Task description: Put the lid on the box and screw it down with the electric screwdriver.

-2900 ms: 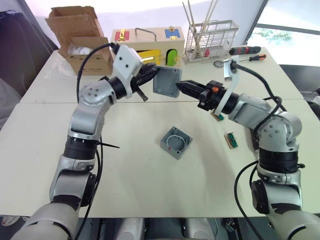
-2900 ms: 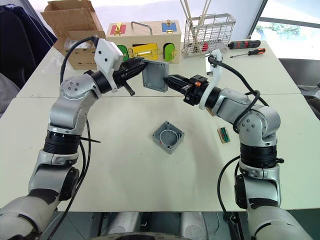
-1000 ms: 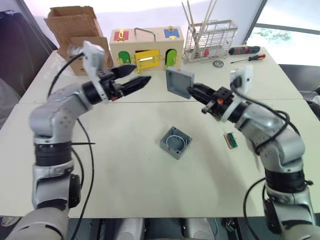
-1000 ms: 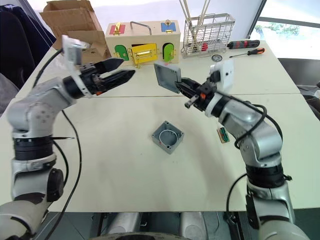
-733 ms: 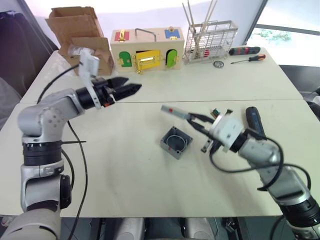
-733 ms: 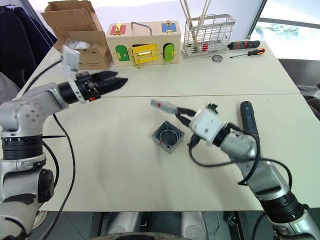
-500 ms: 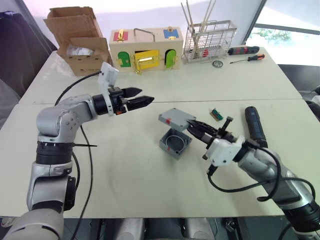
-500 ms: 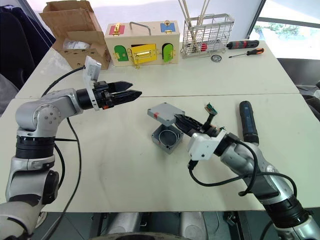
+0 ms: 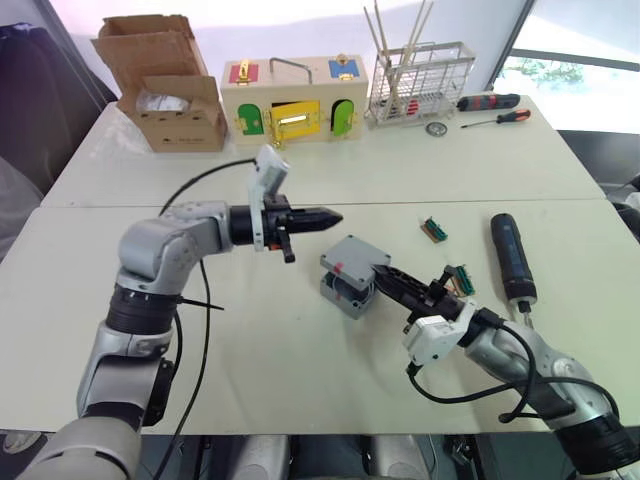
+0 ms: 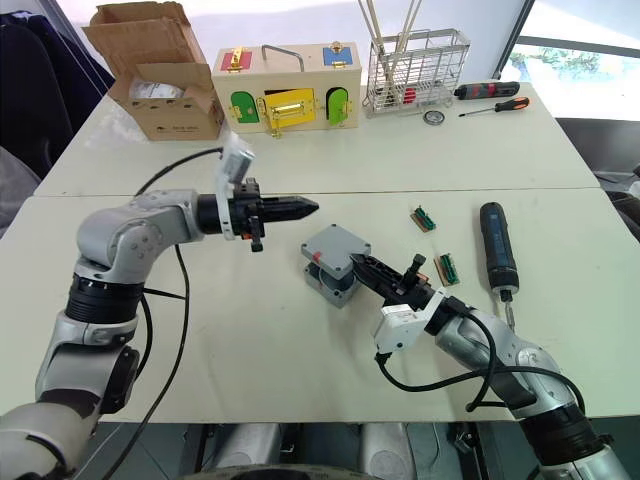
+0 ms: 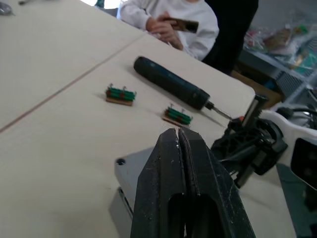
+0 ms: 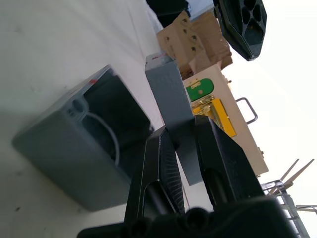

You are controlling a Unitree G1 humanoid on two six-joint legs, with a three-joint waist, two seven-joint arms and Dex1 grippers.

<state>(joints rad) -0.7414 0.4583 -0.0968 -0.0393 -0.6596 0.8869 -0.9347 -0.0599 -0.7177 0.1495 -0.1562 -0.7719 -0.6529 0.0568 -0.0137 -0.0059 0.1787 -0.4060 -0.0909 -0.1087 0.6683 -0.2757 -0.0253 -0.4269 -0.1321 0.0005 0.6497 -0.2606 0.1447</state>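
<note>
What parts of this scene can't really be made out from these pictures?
- Inside of the small grey plastic box: head views, hidden by the flat grey square lid.
- Thick black electric screwdriver bit: too thin to read.
- Open cardboard carton contents: too small.
- Person: left wrist view, cut off.

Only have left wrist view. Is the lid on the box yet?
Observer: No. The right hand grips the lid by one edge and holds it tilted over the box, whose opening shows underneath.
Operator: Where's my left hand relative to that?
Observer: The left hand hovers shut above the table on the box's left, pointing toward the lid and apart from it.
</note>
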